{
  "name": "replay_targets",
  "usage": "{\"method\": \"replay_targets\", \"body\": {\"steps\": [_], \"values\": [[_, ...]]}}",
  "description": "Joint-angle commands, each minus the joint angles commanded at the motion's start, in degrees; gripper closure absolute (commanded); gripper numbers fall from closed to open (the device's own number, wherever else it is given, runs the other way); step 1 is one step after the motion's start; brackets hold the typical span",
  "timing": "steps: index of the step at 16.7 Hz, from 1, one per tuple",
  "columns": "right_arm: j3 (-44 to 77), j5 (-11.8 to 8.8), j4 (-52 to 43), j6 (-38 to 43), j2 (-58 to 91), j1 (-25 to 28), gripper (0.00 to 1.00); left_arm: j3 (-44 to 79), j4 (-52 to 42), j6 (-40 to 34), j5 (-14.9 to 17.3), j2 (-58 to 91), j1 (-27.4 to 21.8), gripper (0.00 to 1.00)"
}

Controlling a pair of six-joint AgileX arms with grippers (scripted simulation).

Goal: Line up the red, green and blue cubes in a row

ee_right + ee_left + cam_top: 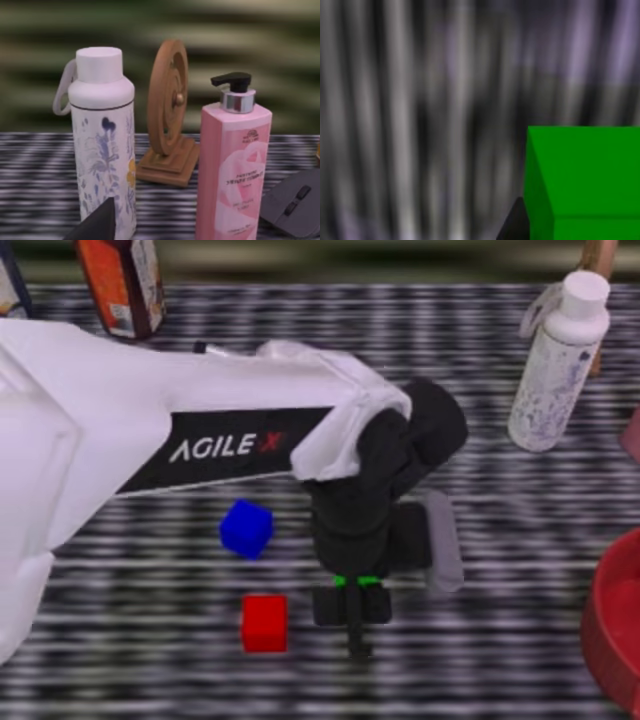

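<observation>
My left arm reaches across the table to its middle. Its gripper (352,605) points down and is shut on the green cube (342,581), which shows only as green slivers under the wrist. In the left wrist view the green cube (590,175) fills the corner, with one dark fingertip (516,226) against its side. The red cube (264,623) lies on the striped cloth just left of the gripper. The blue cube (246,528) sits behind the red one, slightly turned. My right gripper (142,235) is outside the top view and stands open, with one fingertip (102,222) showing.
A white flowered bottle (555,360) stands at the back right, and a dark red bowl (615,625) sits at the right edge. An orange carton (122,280) is at the back left. A pink pump bottle (235,170), a wooden wheel ornament (167,115) and a grey mouse (295,202) are near the right arm.
</observation>
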Motion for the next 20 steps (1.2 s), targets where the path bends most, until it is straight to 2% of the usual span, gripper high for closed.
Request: {"method": "replay_targets", "body": {"steps": [6,19,20], "values": [[0.0,0.0,0.0,0.0,0.0,0.0,0.0,-2.14,3.23,-0.03,-0.01,1.55,-0.19,1.0],[0.0,0.0,0.0,0.0,0.0,0.0,0.0,-2.14,3.23,-0.03,-0.01,1.55,-0.19,0.02],[0.0,0.0,0.0,0.0,0.0,0.0,0.0,-2.14,3.23,-0.03,-0.01,1.55,-0.19,0.0]]}}
